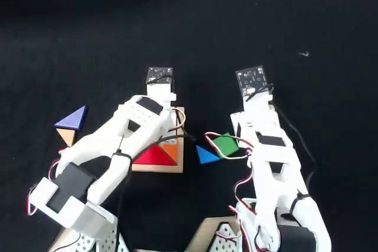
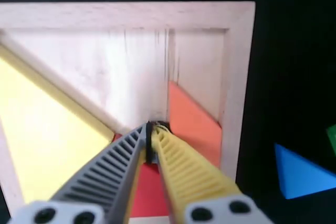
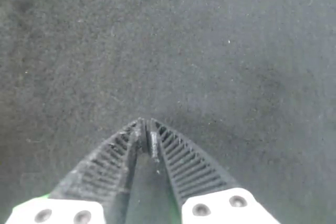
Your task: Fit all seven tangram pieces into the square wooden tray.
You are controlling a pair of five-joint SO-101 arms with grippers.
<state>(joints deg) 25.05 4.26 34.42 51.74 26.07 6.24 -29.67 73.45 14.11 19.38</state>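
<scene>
**High view.** The square wooden tray [image 1: 158, 168] is lying half under my left arm. A red triangular piece [image 1: 152, 156] and an orange piece [image 1: 171, 150] are showing inside it. A blue triangular piece [image 1: 205, 155] is lying just beside the tray, off the rim facing my right arm. A green piece [image 1: 226, 144] is lying just past it. A purple triangular piece [image 1: 72, 118] and a tan triangular piece [image 1: 67, 137] are waiting well apart from the tray on the opposite side.

**Left wrist view.** My left gripper [image 2: 152, 129] is down in the tray's middle, jaws pressed together with nothing between them. Its tips are down where the large yellow triangular piece [image 2: 47, 145] is meeting the red and orange ones. Bare wood is showing in the tray beyond the tips.

**Right wrist view.** My right gripper [image 3: 144, 127] is hanging over the black cloth [image 3: 236, 51], jaws closed and empty, away from the tray.

**Judgement.** The blue piece is lying sideways from my left gripper, across the tray rim past the orange piece. Its sharp corner appears to be pointing away from the tray. I am judging the left gripper the nearer one.
</scene>
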